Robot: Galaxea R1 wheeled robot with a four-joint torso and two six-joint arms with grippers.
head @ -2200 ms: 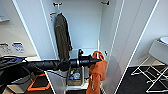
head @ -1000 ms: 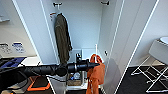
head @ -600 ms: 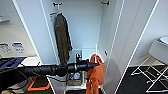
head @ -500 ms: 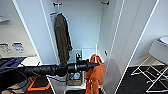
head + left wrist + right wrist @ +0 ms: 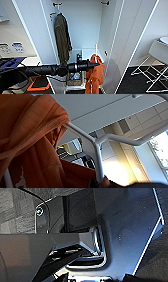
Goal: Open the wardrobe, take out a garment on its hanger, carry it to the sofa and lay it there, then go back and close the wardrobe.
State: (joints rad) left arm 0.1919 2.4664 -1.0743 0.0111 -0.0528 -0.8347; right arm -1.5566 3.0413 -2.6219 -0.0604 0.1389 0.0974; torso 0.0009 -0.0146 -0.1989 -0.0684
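The left jaws (image 5: 96, 64) reach into the open wardrobe (image 5: 82, 25) at the end of a long dark arm, and they are closed on the white hanger (image 5: 98, 159) that carries the orange garment (image 5: 95, 75). From the left wrist one arm of the hanger runs up out of the jaws, meeting the other arm and the hook above them; the orange cloth is bunched over one arm and falls down beside the jaws, a white printed mark (image 5: 21, 180) showing low on the fabric. Seen from the head, the garment hangs directly below and just past the jaws, its sleeves drooping toward the wardrobe's bottom edge, low in the opening and well beneath the rail. Against the frame a couple of seconds back, the arm has dropped a little and the garment sits slightly lower in the opening; over the last half second hardly anything changes. Inside the wardrobe, a dark olive jacket (image 5: 62, 40) hangs from the rail up and to the far side of the jaws, touching nothing orange, and behind the arm, low on the wardrobe floor, stands a small box (image 5: 73, 81) whose contents I cannot make out. Of the right jaws I cannot tell whether they are wide or narrow.
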